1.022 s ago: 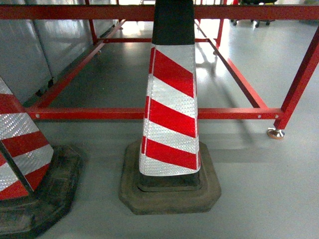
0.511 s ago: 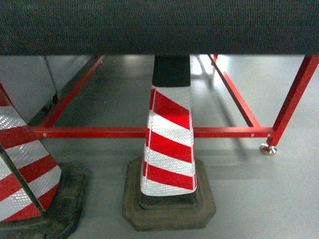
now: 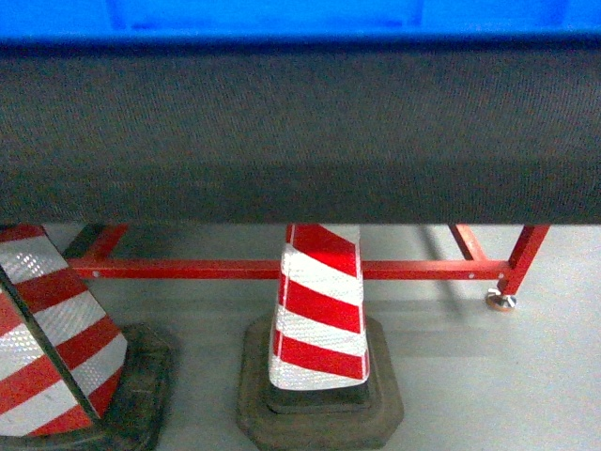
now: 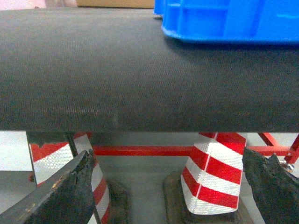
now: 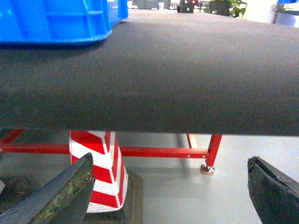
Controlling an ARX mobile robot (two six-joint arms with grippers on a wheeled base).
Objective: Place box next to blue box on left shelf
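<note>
The box (image 3: 300, 19), a bright-blue plastic crate, stands on a black textured tabletop (image 3: 300, 141); only its lower edge shows at the top of the head view. It sits at the upper right in the left wrist view (image 4: 233, 21) and at the upper left in the right wrist view (image 5: 51, 21). A second blue edge (image 4: 159, 5) shows just behind it. My left gripper (image 4: 167, 161) and right gripper (image 5: 170, 158) are both open and hold nothing, low in front of the table's near edge and apart from the box. The left shelf is out of view.
Under the table stand a red-and-white striped cone (image 3: 319, 310) on a black base and a second cone (image 3: 47, 348) at the left. A red metal frame (image 3: 188, 269) with a levelling foot (image 3: 500, 300) rests on the grey floor.
The head view has risen: the black tabletop came down into view from the top, and the blue box's lower edge now shows above it. The cones and red frame sank lower.
</note>
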